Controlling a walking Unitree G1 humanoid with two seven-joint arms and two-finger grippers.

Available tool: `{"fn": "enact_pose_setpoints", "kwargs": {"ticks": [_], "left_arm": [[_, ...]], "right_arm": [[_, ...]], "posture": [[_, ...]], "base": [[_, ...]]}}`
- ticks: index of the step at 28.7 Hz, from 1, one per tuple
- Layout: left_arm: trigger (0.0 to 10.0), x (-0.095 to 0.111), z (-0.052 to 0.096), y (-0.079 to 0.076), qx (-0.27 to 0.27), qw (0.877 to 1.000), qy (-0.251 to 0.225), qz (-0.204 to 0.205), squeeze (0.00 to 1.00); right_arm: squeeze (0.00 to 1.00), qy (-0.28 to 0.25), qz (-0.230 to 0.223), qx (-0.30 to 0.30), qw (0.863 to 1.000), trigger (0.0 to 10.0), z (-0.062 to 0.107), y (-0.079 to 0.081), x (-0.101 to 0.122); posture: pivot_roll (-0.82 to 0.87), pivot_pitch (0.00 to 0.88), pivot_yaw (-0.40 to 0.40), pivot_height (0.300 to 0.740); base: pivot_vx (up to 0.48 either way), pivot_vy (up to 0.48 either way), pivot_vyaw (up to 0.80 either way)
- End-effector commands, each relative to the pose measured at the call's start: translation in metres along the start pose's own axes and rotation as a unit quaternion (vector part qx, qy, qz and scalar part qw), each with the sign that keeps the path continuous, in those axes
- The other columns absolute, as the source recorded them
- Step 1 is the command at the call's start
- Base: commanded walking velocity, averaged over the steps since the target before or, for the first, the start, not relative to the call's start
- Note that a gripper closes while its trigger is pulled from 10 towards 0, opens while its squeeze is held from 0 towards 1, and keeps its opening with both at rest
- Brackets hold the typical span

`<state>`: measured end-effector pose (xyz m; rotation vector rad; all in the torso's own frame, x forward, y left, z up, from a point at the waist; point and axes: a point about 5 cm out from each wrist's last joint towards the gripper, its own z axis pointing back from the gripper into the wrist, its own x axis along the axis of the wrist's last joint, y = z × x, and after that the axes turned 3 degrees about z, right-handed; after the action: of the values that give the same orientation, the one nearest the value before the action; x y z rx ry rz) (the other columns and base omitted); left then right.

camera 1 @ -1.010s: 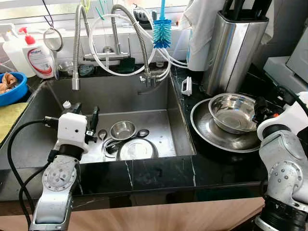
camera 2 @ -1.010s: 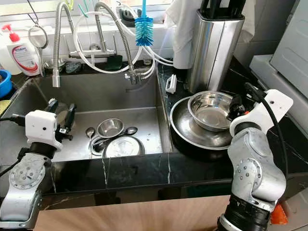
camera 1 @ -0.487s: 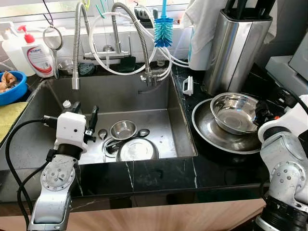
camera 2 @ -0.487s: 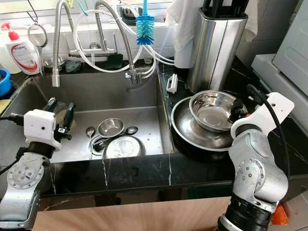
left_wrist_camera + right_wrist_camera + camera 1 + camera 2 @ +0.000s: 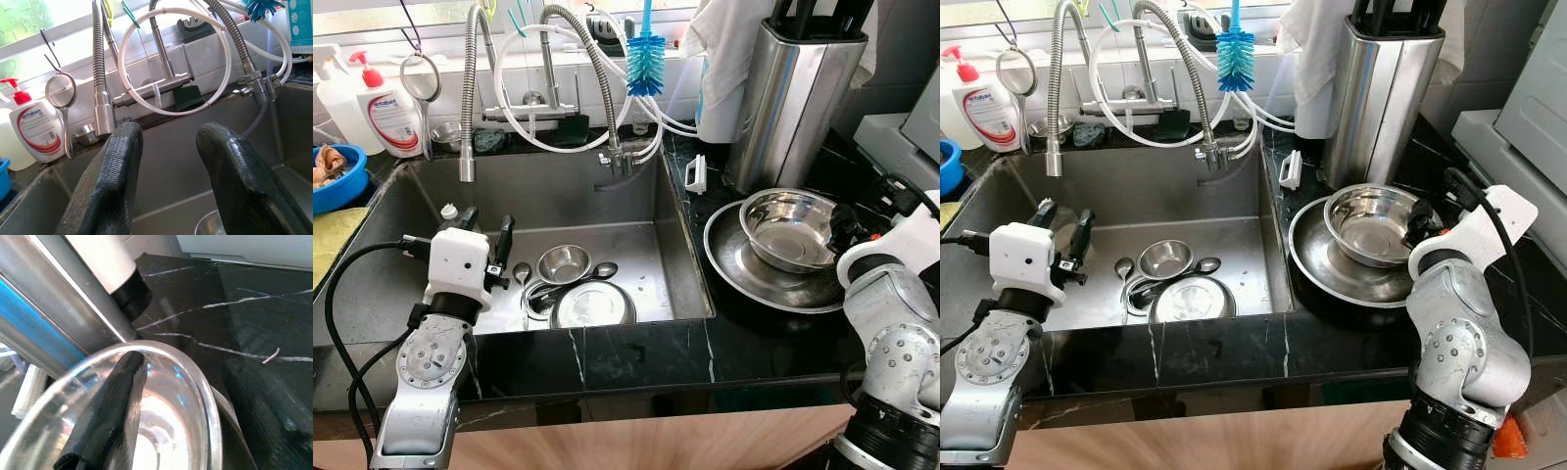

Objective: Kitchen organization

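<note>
A steel bowl [image 5: 793, 227] rests inside a wide steel pan [image 5: 734, 262] on the black counter to the right of the sink. My right gripper [image 5: 847, 227] is open at the bowl's right rim. One finger [image 5: 115, 404] is inside the bowl and the other [image 5: 266, 399] outside it. Down in the sink [image 5: 636, 196] lie a small steel bowl [image 5: 563, 262], a round plate [image 5: 592, 305] and spoons [image 5: 522, 272]. My left gripper [image 5: 487, 230] hovers open over the sink's left part, holding nothing, with its fingers [image 5: 115, 176] towards the tap.
Flexible tap hoses [image 5: 548, 78] and a blue brush [image 5: 644, 59] hang over the sink's back. A tall steel knife holder [image 5: 793, 88] stands behind the pan. A soap bottle [image 5: 391, 113] and a blue bowl [image 5: 337, 181] sit at the far left.
The view has shifted very slightly. My right gripper stays at the bowl's rim and the left arm has not moved.
</note>
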<state>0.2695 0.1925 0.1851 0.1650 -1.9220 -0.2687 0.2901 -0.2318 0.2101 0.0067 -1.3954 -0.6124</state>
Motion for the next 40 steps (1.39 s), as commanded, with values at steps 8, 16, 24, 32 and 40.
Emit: {"fn": "enact_pose_setpoints", "kwargs": {"ticks": [8, 16, 24, 32, 40], "left_arm": [[10.0, 0.000, -0.002, -0.001, -0.004, 1.000, 0.000, 0.000, 0.00], [10.0, 0.001, -0.002, -0.001, -0.004, 1.000, 0.000, 0.002, 0.00], [10.0, 0.000, -0.002, -0.002, -0.010, 1.000, 0.004, 0.001, 0.00], [10.0, -0.002, -0.001, -0.005, -0.022, 1.000, 0.012, 0.003, 0.00], [10.0, -0.004, -0.001, -0.005, -0.022, 1.000, 0.017, 0.009, 0.00]], "right_arm": [[0.00, -0.014, -0.015, 0.001, 1.000, 10.0, 0.008, 0.002, 0.011], [0.00, 0.009, -0.024, -0.010, 1.000, 10.0, 0.009, -0.004, 0.004], [0.00, 0.042, -0.008, -0.012, 0.999, 9.6, 0.005, -0.007, -0.007], [0.00, 0.055, 0.005, -0.004, 0.998, 0.0, 0.004, -0.008, -0.012], [0.00, 0.054, 0.006, 0.007, 0.999, 0.0, 0.004, -0.005, -0.010]], "posture": [[0.01, 0.039, 0.025, 0.740], [0.01, 0.042, 0.025, 0.740], [0.01, 0.045, 0.025, 0.740], [0.01, 0.046, 0.027, 0.740], [0.01, 0.044, 0.024, 0.740]], "base": [[0.000, 0.000, 0.00], [0.000, 0.000, 0.00], [0.000, 0.000, 0.00], [0.000, 0.000, 0.00], [0.000, 0.000, 0.00]]}}
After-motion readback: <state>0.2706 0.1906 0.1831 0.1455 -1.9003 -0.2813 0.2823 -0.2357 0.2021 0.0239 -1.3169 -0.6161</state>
